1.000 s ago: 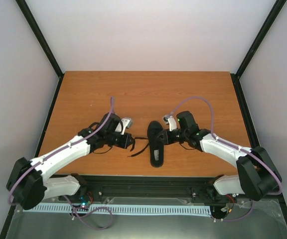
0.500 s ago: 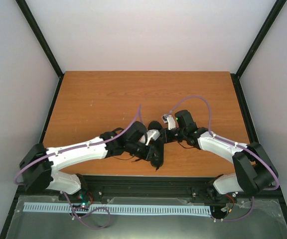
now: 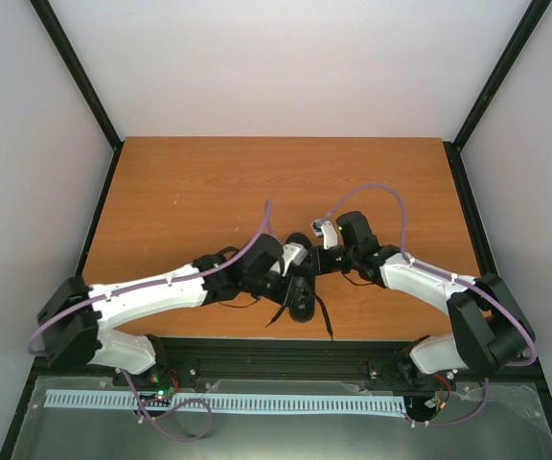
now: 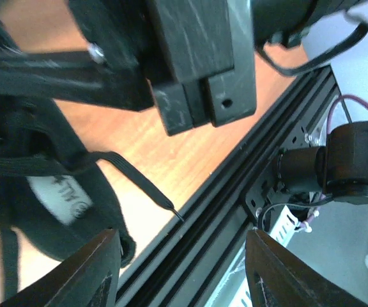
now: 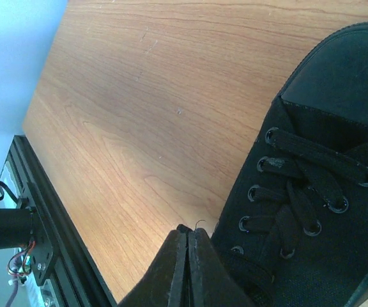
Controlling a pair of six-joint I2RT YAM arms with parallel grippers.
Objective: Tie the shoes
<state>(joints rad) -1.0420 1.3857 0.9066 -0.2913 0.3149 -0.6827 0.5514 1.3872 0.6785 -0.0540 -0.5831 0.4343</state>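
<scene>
You have shoe [image 3: 302,302] at near centre of table [image 3: 209,182], laces [image 4: 142,185] loose, no knot. Left gripper [image 4: 187,262] gapes empty over it; right gripper [image 5: 187,246] pinched closed beside it, nothing visibly held. Whole tie remains

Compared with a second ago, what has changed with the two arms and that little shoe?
The left hand swung right, from beside the shoe to over it, and it is open. A lace end now trails toward the near edge of the table on the shoe's right; earlier, loose lace lay only on its left. The shoe and the right hand, shut at the shoe's side, barely shifted.
</scene>
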